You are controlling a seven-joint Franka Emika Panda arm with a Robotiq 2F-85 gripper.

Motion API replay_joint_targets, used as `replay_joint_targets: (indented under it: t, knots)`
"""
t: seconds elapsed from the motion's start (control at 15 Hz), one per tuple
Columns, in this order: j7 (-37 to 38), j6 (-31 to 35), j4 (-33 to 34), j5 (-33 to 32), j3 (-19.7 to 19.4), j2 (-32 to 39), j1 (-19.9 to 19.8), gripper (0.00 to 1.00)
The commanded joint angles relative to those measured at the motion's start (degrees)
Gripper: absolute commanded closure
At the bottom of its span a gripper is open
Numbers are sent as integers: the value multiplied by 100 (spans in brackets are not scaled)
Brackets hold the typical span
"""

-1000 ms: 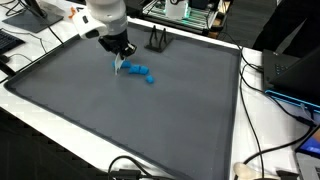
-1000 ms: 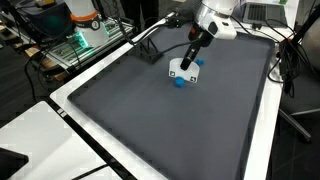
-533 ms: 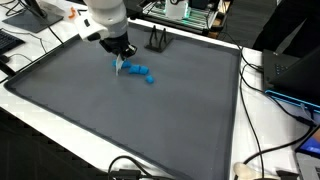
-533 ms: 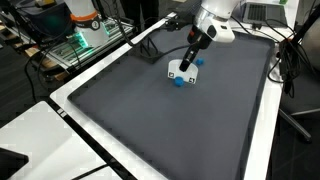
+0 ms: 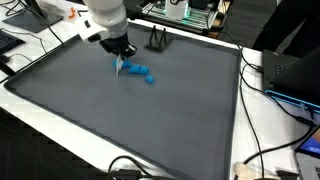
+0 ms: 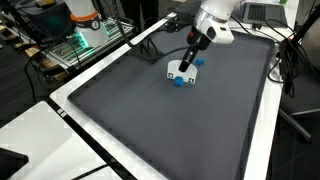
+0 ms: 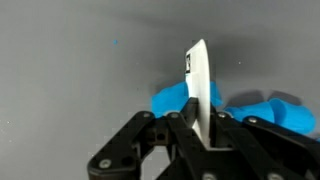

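Mat: a dark grey mat (image 5: 120,120) covers most of the table, inside a white border (image 5: 40,105); it shows in both exterior views (image 6: 170,130).
Arm: the white arm (image 5: 105,15) comes down from the far left side of the mat in an exterior view, with its wrist pointing downward.
Gripper: the black gripper (image 5: 120,60) hangs low over the far left part of the mat; it is seen again over the far part of the mat in an exterior view (image 6: 186,64) and at the lower edge of the wrist view (image 7: 198,125).
Jaws: they are pinching a thin white card, one finger on each flat side.
White card: the card (image 7: 198,85) stands upright and edge-on in the wrist view, with small black marks near its top. In an exterior view its flat face (image 6: 181,72) shows two dark marks. Its lower edge is very close to the mat; whether it touches, one cannot tell.
Blue blocks: a small group of blue blocks (image 5: 143,74) lies on the mat just right of the card. In the wrist view they (image 7: 172,100) lie just behind the card, on both sides of it.
Black stand: a small black stand (image 5: 157,40) is at the far edge of the mat, right of the gripper and apart from the blocks.
Cables: black cables (image 5: 262,90) run along the white border on the right side.
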Motion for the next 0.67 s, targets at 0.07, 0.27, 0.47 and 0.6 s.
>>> replay_joint_targets:
  t: [0.07, 0.27, 0.47, 0.6]
  knots:
    - [-147, -11, -415, 63, 59, -58, -98, 98]
    - [-235, -11, -551, 101, 81, -139, -125, 98]
    - [-346, -41, -694, 116, 104, -225, -142, 98]
    - [-409, -60, -779, 121, 114, -287, -155, 98]
